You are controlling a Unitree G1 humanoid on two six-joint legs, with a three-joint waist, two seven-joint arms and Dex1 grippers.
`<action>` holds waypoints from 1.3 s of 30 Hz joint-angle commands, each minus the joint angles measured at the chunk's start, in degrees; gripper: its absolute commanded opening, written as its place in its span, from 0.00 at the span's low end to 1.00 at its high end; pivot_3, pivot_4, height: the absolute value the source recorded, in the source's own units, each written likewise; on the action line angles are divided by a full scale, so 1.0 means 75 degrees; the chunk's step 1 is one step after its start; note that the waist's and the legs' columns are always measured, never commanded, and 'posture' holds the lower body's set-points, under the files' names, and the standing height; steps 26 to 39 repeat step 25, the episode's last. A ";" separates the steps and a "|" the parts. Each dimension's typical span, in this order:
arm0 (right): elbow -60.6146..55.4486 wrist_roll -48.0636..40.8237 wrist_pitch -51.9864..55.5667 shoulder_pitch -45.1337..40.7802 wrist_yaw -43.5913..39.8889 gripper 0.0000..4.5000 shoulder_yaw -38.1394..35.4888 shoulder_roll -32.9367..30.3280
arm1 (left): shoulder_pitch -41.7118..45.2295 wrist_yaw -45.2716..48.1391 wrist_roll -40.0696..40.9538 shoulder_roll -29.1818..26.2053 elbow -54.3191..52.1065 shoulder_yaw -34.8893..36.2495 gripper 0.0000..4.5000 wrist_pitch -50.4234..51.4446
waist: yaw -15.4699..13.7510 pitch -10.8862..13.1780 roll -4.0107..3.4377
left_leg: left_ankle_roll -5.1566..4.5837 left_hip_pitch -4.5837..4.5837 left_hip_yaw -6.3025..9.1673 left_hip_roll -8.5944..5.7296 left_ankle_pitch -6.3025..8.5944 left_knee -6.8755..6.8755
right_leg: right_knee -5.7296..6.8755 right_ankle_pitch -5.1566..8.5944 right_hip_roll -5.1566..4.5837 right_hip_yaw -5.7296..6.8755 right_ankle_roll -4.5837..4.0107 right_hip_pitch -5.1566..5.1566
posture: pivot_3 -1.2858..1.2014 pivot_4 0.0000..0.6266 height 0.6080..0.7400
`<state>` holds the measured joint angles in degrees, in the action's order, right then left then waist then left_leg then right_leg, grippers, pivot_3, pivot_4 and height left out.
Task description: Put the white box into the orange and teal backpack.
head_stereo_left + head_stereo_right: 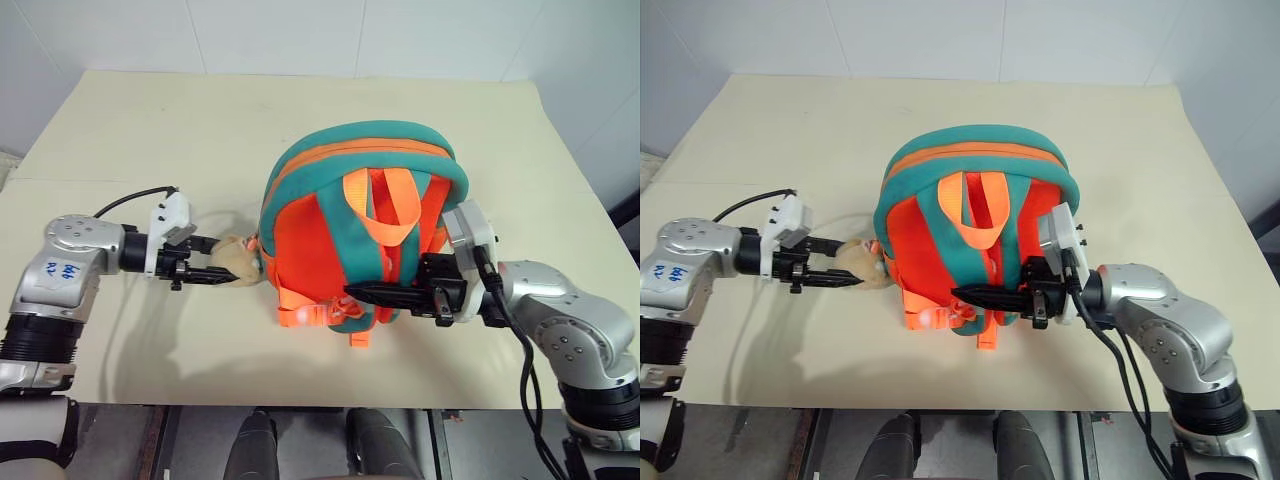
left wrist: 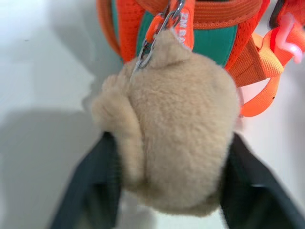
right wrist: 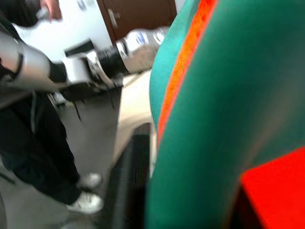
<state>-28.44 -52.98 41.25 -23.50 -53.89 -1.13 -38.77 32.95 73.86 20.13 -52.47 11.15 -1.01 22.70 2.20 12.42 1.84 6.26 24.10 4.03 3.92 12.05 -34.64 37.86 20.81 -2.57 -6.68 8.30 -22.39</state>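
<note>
The orange and teal backpack (image 1: 360, 200) lies on the tan table (image 1: 150, 140) with its straps and orange handle (image 1: 395, 205) facing up. A tan plush animal (image 1: 238, 262) hangs by a clip from its left side. My left gripper (image 1: 205, 274) reaches in from the left and stands open, and the plush animal (image 2: 176, 143) sits between its two black fingers (image 2: 90, 186). My right gripper (image 1: 358, 292) lies across the backpack's near end, pointing left, against a teal strap (image 3: 214, 119). The white box is out of view.
The table's front edge (image 1: 300, 405) runs just below both arms. Bare tabletop lies behind and to the left of the backpack. In the right wrist view, a person in dark trousers and white shoes (image 3: 86, 200) stands beside the table.
</note>
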 commanded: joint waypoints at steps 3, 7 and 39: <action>0.0380 0.0794 -0.0635 0.0288 -0.0588 0.68 -0.0814 -0.1022 | -0.0615 -0.0224 0.0252 -0.0265 0.0005 0.1444 0.96 -0.1009 | -0.0061 0.0000 0.0001 | -0.0001 0.0003 -0.0002 0.0000 0.0001 0.0002 | -0.0009 0.0000 -0.0002 0.0000 0.0000 -0.0001 | 0.52 0.24 1.00; 0.0907 0.1378 -0.1188 0.0982 -0.1273 0.91 -0.1627 -0.1991 | -0.0914 0.0214 0.0833 -0.0133 0.0392 0.2429 1.00 -0.1745 | -0.0127 0.0000 0.0000 | -0.0004 0.0005 -0.0003 0.0000 0.0003 0.0003 | -0.0016 0.0001 -0.0003 0.0003 -0.0002 0.0002 | 0.52 0.24 1.00; 0.3970 0.2411 -0.3265 0.0778 -0.2313 0.99 -0.2899 -0.2499 | -0.0971 0.1677 0.2118 0.0006 0.1686 0.3664 1.00 -0.2407 | 0.0064 0.0002 -0.0004 | -0.0007 -0.0005 -0.0011 0.0000 0.0001 -0.0007 | -0.0007 -0.0008 -0.0004 -0.0002 0.0002 0.0010 | 0.52 0.24 1.00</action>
